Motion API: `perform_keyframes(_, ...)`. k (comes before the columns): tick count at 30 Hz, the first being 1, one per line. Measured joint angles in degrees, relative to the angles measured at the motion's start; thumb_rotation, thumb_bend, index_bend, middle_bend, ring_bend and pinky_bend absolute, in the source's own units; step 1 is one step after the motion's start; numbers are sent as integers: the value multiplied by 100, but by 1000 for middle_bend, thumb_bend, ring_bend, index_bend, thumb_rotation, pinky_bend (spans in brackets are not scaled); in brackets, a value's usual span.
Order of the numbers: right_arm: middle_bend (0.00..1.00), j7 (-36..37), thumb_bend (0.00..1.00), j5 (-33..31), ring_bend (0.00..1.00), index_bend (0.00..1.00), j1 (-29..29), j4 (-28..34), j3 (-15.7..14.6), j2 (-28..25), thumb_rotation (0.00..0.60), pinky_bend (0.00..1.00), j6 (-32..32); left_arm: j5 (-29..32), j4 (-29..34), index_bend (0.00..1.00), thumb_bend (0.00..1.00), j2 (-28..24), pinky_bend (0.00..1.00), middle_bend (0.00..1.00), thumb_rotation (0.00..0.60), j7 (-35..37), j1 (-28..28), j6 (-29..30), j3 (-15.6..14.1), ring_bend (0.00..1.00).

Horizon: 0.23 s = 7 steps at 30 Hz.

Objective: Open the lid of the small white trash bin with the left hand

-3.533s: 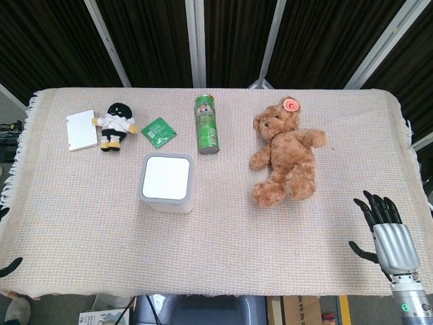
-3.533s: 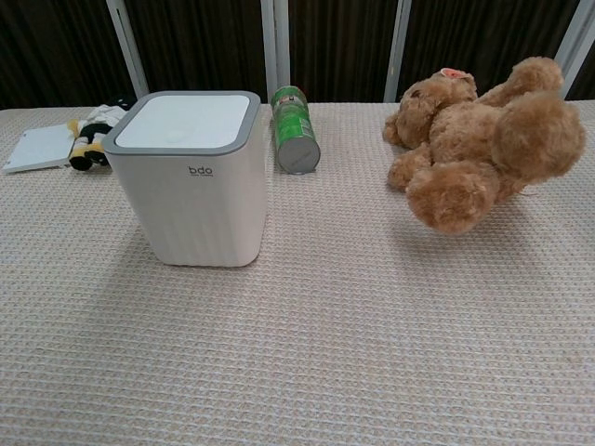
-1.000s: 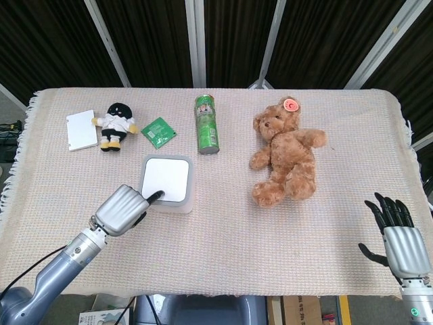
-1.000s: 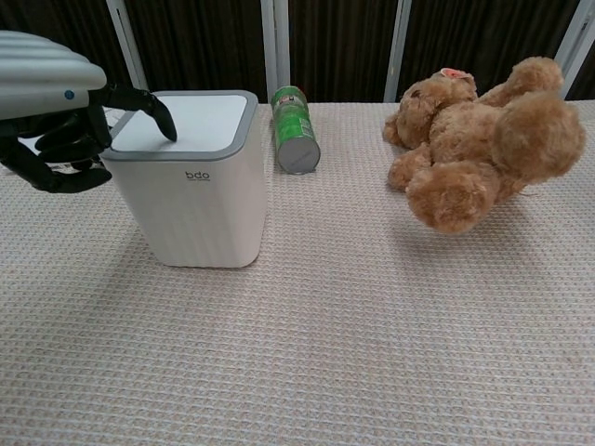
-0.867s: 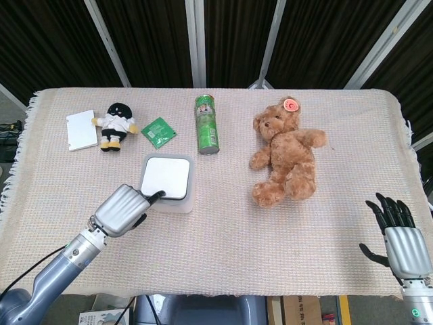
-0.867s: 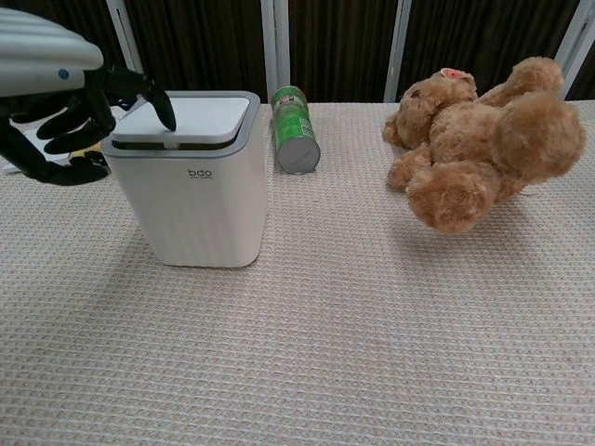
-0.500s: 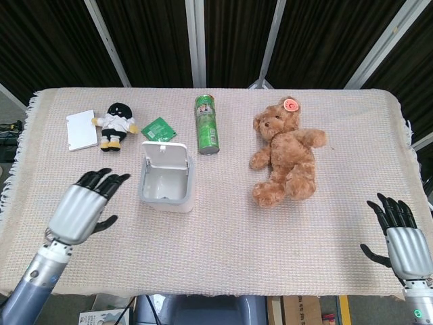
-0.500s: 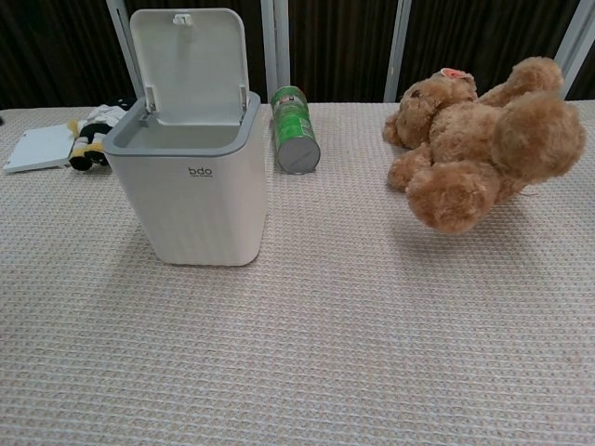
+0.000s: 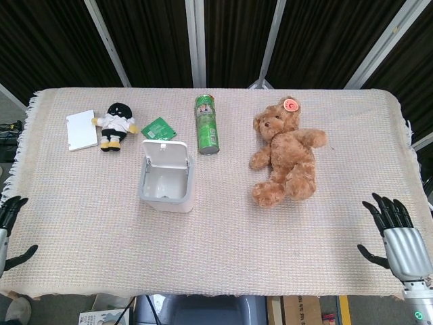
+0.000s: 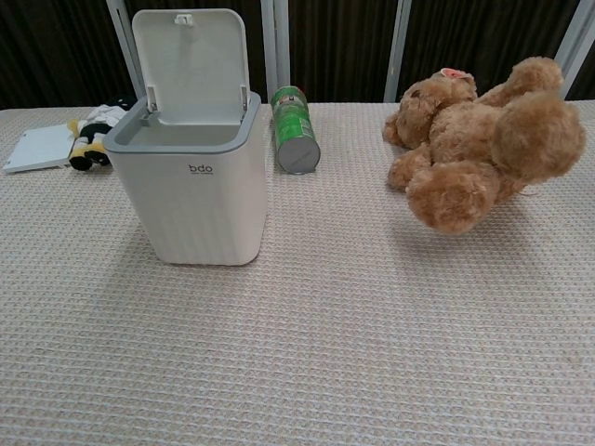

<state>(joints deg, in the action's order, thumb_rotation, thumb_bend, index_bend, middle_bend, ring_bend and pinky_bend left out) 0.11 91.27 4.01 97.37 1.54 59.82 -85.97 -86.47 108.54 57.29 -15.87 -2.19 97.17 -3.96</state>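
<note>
A table (image 9: 223, 237) draped in a beige woven cloth carries a scatter of toys and household items. A brown teddy bear (image 9: 286, 152) sprawls on its back toward the right side, a pink tag at its ear. The small white trash bin (image 10: 193, 190) stands left of centre, its lid (image 10: 191, 65) raised upright at the back on its hinge and the grey-rimmed interior exposed. Just behind and to the right of the bin, a green cylindrical snack can (image 9: 207, 124) lies on its side. Near the far left corner a small black-and-white plush doll (image 9: 116, 126) lies beside a flat white card (image 9: 82, 129), with a green packet (image 9: 158, 129) between the doll and the can. The right hand (image 9: 398, 237) hovers over the table's near right corner, fingers (image 9: 383, 210) spread and holding nothing. The left hand (image 9: 8, 233) shows only at the left edge of the head view, well apart from the bin, its dark fingers apart and empty.
</note>
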Motion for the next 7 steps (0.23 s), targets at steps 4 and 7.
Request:
perform_keyframes(4, 43, -8, 191, 29, 0, 146, 15, -13, -14, 10, 600, 0, 24, -122, -554, 142, 119, -5, 65, 107, 600, 709, 184, 154, -44, 9)
perform_keyframes(7, 43, 1, 190, 20, 0, 146, 15, 9, -20, 4, 600, 0, 35, -196, -679, 142, 119, -24, 67, 109, 600, 883, 284, 180, -65, 9)
